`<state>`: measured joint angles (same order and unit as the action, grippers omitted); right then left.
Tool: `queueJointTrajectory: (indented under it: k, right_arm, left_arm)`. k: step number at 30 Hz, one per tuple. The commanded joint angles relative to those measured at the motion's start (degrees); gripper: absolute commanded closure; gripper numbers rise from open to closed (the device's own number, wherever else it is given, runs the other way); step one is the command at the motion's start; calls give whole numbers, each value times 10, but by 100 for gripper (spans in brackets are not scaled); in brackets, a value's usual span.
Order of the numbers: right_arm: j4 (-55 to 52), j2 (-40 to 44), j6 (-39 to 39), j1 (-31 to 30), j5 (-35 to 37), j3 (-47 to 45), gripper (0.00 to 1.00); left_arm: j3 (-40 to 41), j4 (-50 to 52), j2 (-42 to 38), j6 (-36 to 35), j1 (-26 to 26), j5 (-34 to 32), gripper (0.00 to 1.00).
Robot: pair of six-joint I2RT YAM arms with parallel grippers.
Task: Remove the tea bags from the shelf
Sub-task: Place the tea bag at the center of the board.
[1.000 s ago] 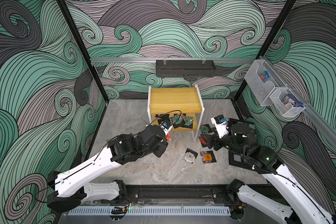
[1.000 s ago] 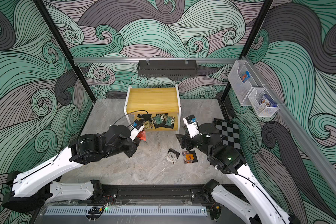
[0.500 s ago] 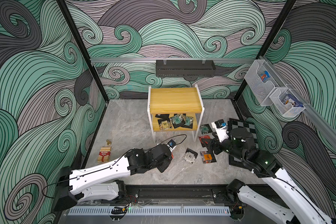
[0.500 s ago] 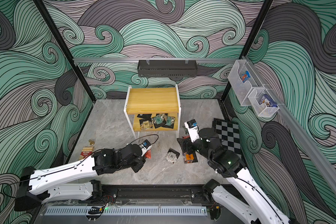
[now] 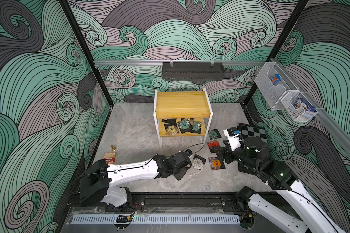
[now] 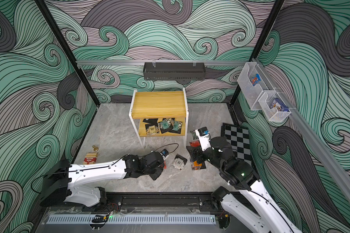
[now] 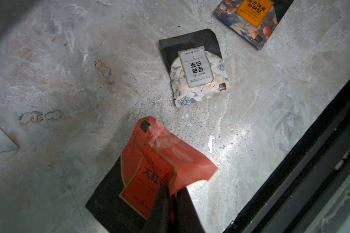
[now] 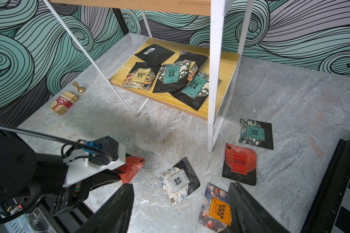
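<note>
At left gripper (image 7: 172, 190): clamped on crumpled red tea bag (image 7: 160, 153), apparently just above table (image 7: 69, 80). At right gripper (image 8: 180, 186): jaws apart.

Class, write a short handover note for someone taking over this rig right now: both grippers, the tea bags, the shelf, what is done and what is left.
The left gripper is shut on a red tea bag, down near the table, clear of the shelf.
The right gripper is open and empty, above the bags on the table.
Done: four bags lie on the table: white tea bag, orange tea bag, second red tea bag, teal tea bag.
Left: release the held bag. At least five tea bags lie on the shelf's lower board, among them a gold tea bag.
</note>
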<state>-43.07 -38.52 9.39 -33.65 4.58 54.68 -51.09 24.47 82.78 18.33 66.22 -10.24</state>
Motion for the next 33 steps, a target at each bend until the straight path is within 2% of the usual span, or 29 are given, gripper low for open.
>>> queueJointTrajectory:
  k: [1,7,13,17,22,33]
  right_arm:
    - [-9,7,4,5,5,2,23]
    - [-21,15,-3,8,12,4,23]
    - [-23,16,-2,10,10,1,23]
    - [-23,9,-3,10,9,4,22]
    - [-23,0,-7,13,10,6,22]
    - [-22,-14,-10,19,11,17,22]
  left_arm:
    - [-6,-42,30,11,3,8,87]
    - [-15,-59,89,21,4,-20,87]
    - [-18,-63,115,20,4,-58,84]
    - [-22,-58,123,14,4,-70,77]
    - [-21,-49,116,13,3,-72,61]
    - [-23,11,25,17,4,-78,53]
